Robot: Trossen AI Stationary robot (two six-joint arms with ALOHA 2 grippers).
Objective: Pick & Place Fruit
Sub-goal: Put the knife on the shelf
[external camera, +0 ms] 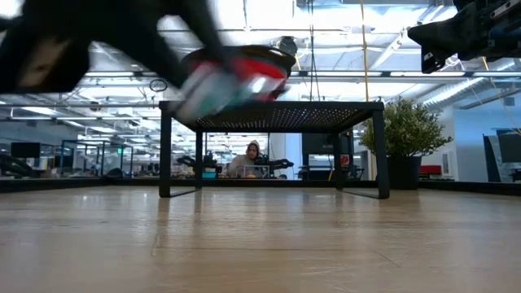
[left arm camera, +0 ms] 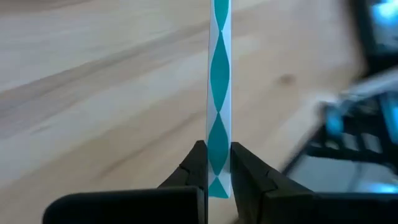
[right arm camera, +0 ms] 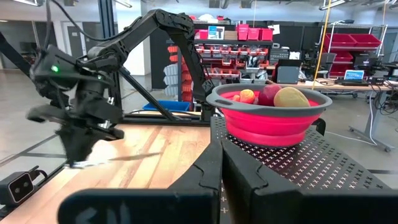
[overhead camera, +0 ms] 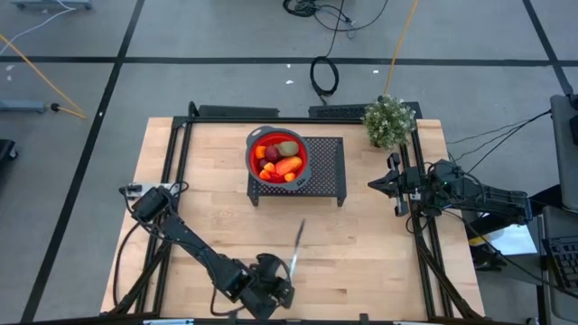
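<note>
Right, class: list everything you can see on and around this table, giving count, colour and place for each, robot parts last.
Bowl: one, red with grey rim, on the rack.
Fruit: several pieces, red, orange, brown-green, inside the bowl.
Rack: one, black perforated, table's far middle.
Knife: one, silver blade, teal-patterned handle, held over the near table.
Plant: one, green, far right corner.
Table: one, pale wood.
Person: one, seated far behind.
Left gripper: near edge, clamping the knife handle.
Right gripper: right side, shut.

Grey floor (overhead camera: pixel 226 36), red storage bins (right arm camera: pixel 252 32)
</note>
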